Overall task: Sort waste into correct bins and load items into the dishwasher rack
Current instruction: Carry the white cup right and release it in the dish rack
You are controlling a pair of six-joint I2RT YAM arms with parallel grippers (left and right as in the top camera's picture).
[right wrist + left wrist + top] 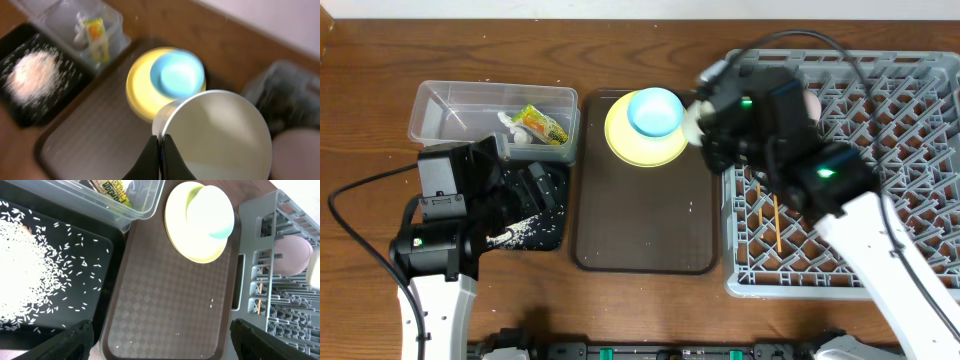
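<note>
The overhead view is lit evenly and softly, with only faint shadows beside the arms, and it is sharp except for the upper part of the right arm (760, 110), which looks smeared. In the left wrist view the light is harsh: the plate (197, 252), the blue cup (210, 215) and the rice heap (20, 275) are burnt out almost to white. The right wrist view is blurred in the background, but the small white cup (215, 135), very near the lens, is fairly sharp with a grey shade inside.
</note>
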